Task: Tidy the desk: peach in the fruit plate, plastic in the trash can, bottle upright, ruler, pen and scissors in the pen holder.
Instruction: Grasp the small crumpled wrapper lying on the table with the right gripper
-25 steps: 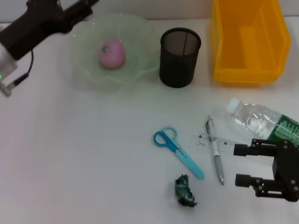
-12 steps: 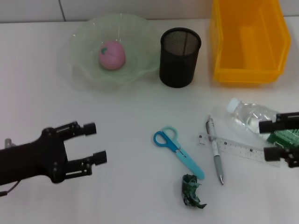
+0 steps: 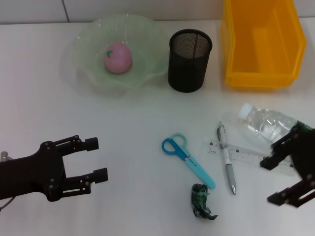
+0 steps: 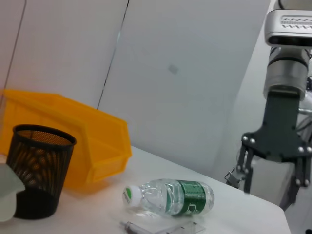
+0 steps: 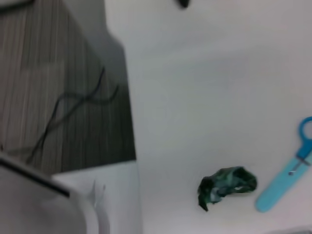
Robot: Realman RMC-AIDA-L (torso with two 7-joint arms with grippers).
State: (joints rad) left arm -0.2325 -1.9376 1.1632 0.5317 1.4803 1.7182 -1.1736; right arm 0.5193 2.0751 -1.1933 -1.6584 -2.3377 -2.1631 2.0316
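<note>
Pink peach, pale green plate, black mesh holder, yellow bin, blue scissors.

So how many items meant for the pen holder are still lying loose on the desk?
3, all on the desk in front of the pen holder: the scissors, the pen to their right, and the ruler lying under the pen. None appear hidden.

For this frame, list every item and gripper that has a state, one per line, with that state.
Peach: in the fruit plate.
Pen holder: upright, nothing seen inside.
Trash can: nothing inside.
Bottle: lying on its side, capped.
Ruler: flat on the desk, under the pen.
Scissors: flat, closed.
Plastic: crumpled on the desk.
Left gripper: open, holding nothing.
Right gripper: open, holding nothing.
</note>
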